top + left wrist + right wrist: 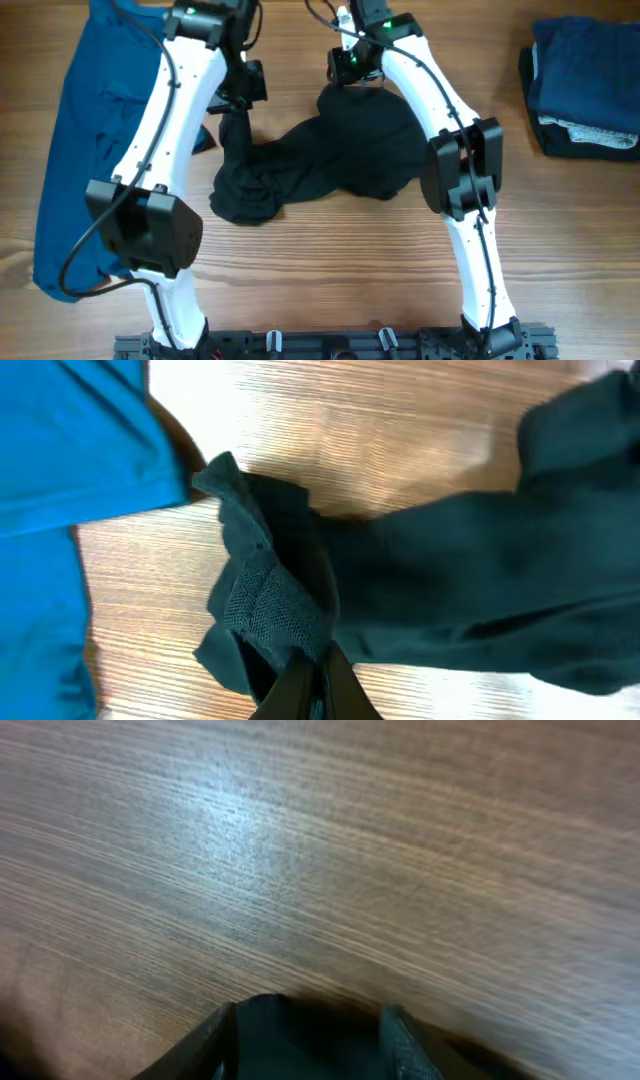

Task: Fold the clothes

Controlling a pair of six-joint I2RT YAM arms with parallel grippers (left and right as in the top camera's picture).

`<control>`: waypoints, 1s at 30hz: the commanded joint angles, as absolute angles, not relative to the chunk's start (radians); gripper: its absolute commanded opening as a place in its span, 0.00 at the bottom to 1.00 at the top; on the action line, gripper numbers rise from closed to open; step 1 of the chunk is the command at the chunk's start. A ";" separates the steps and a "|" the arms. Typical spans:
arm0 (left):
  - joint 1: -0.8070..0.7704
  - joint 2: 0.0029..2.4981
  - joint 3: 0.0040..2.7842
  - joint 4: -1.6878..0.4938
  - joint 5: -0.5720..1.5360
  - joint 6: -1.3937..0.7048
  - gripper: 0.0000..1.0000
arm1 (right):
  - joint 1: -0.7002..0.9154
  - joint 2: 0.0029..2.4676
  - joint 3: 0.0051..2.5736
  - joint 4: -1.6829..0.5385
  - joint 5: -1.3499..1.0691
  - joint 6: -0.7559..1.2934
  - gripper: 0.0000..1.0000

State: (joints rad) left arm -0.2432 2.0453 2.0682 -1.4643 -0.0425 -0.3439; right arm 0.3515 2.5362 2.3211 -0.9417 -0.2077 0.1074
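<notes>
A crumpled black garment (320, 160) lies in the middle of the wooden table. My left gripper (240, 95) is shut on a bunched end of it at its left side. The left wrist view shows my fingers (315, 685) pinched together on a mesh-lined fold of the black garment (450, 580). My right gripper (350, 75) is at the garment's far edge. In the right wrist view, black cloth (310, 1045) fills the gap between its fingers (315, 1020), with bare table beyond. A blue garment (95, 140) lies spread at the left, partly under my left arm.
A stack of folded dark blue clothes (585, 85) sits at the far right. The blue garment (70, 450) lies close to the left gripper's hold. Bare wood table (330, 270) runs along the front, between the two arm bases.
</notes>
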 commanded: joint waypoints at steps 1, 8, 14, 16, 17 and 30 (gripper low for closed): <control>-0.213 2.023 2.064 -1.460 -0.042 -0.356 0.04 | 0.351 2.559 2.313 -0.947 -0.197 0.156 0.47; -0.200 2.017 2.064 -1.446 -0.042 -0.356 0.04 | 0.374 2.628 2.312 -0.930 -0.204 0.157 0.55; -0.199 2.017 2.064 -1.442 -0.042 -0.356 0.04 | 0.385 2.641 2.312 -0.897 -0.119 0.160 0.22; -0.199 2.017 2.064 -1.435 -0.042 -0.356 0.04 | 0.377 2.638 2.313 -0.901 -0.061 0.161 0.04; -0.199 2.017 2.064 -1.431 -0.042 -0.356 0.04 | 0.372 2.634 2.313 -0.907 -0.047 0.165 0.04; -0.198 1.979 2.064 -1.402 -0.042 -0.355 0.04 | 0.242 2.304 2.313 -0.992 -0.024 0.162 0.04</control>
State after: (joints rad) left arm -0.2035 2.0377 2.0682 -1.4071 -0.0425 -0.3439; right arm 0.2440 2.3997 2.3058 -0.9752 -0.0536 0.1749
